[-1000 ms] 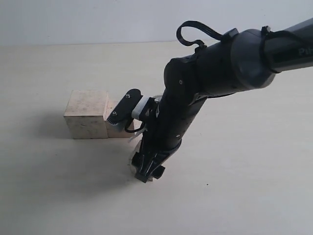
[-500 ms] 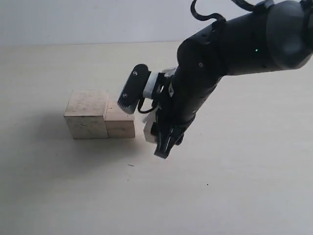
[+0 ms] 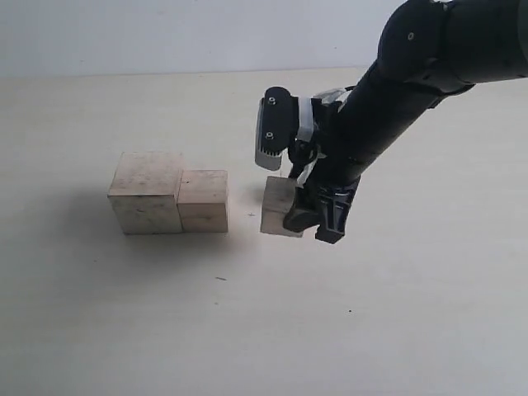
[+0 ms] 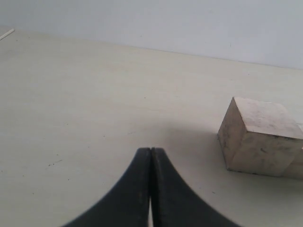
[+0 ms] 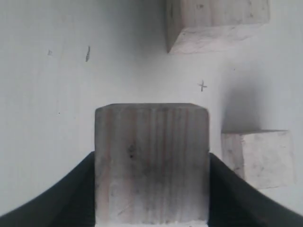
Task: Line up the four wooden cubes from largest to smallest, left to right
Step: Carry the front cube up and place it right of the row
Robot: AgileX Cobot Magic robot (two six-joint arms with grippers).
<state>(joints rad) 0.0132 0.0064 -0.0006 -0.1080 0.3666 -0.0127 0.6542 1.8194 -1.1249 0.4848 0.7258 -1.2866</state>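
- Near the middle of the table (image 3: 99,330), the largest cube (image 3: 147,194) and the second cube (image 3: 204,200) sit touching side by side, the larger one toward the table's left edge.
- Toward the right edge and apart from that pair, the right gripper (image 3: 313,223) is clamped on the third cube (image 3: 277,206), its jaws partly spread. This cube is lifted clear of the table.
- Only the right wrist view shows the smallest cube (image 5: 258,156), just beside the held one.
- Only the left wrist view shows the left gripper (image 4: 150,151), its jaws pressed together on nothing.
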